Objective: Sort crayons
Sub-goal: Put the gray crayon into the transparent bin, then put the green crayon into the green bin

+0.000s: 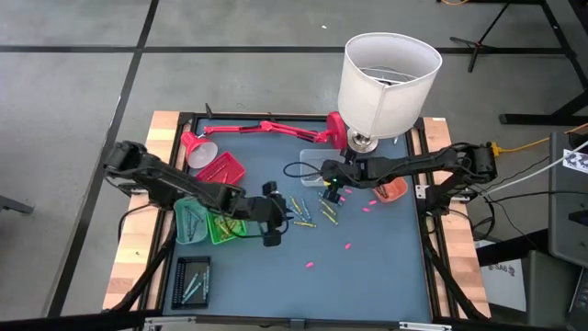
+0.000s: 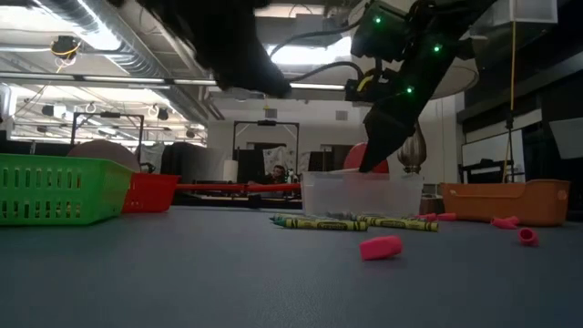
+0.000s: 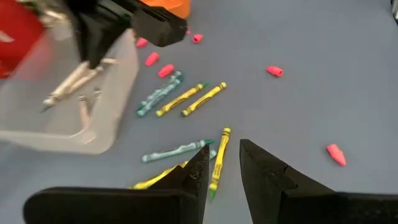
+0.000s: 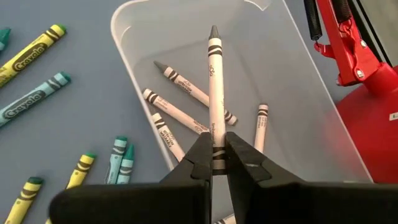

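My right gripper (image 4: 216, 140) is shut on a grey crayon (image 4: 214, 74) over a clear tray (image 4: 298, 93) that holds several grey crayons (image 4: 186, 87). In the high view this gripper (image 1: 333, 190) hangs at the tray's near right corner (image 1: 317, 172). Loose yellow and blue-green crayons (image 3: 180, 99) lie flat on the blue table mat near the tray. My left gripper (image 3: 224, 148) stands open above them, with a yellow crayon (image 3: 217, 168) on the mat below the gap between its fingers. In the high view the left gripper (image 1: 273, 221) is left of the loose crayons (image 1: 303, 211). My right gripper pinches the grey crayon near its blunt end (image 4: 215, 127) between its two fingers. The fingers slant down from the table's right side, and the crayon runs on along them. Its pointed tip (image 4: 214, 30) points away from the gripper, lifted clear above the clear tray's floor.
Red (image 1: 220, 168), teal (image 1: 191, 219) and green (image 1: 220, 228) trays stand at the left, an orange one (image 1: 390, 189) at the right, a black one (image 1: 193, 280) near the front left. A red lamp and another with a white shade (image 1: 386, 83) stand at the back. Pink bits (image 1: 349, 245) dot the mat.
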`<state>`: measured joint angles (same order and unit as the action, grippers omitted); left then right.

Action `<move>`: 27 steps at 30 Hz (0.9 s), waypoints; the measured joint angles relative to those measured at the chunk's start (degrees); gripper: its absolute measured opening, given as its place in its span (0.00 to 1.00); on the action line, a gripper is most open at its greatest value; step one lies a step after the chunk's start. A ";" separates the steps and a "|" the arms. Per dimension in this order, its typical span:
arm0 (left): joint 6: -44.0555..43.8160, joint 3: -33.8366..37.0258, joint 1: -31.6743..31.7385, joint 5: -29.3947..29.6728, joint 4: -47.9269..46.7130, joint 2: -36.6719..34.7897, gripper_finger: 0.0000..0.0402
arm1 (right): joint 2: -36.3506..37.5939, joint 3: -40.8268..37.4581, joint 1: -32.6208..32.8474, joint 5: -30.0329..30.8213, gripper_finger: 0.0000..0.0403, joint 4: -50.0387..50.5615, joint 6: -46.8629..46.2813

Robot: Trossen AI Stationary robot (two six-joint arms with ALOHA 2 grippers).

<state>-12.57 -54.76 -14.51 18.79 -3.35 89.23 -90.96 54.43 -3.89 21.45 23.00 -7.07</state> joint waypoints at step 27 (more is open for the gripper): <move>4.21 0.00 7.85 -17.03 8.71 19.15 0.18 | -0.04 0.04 0.09 -0.02 0.34 -0.24 -0.35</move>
<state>-8.36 -54.76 -6.66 1.76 5.37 108.38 -91.00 54.48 -3.79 21.43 22.76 -7.42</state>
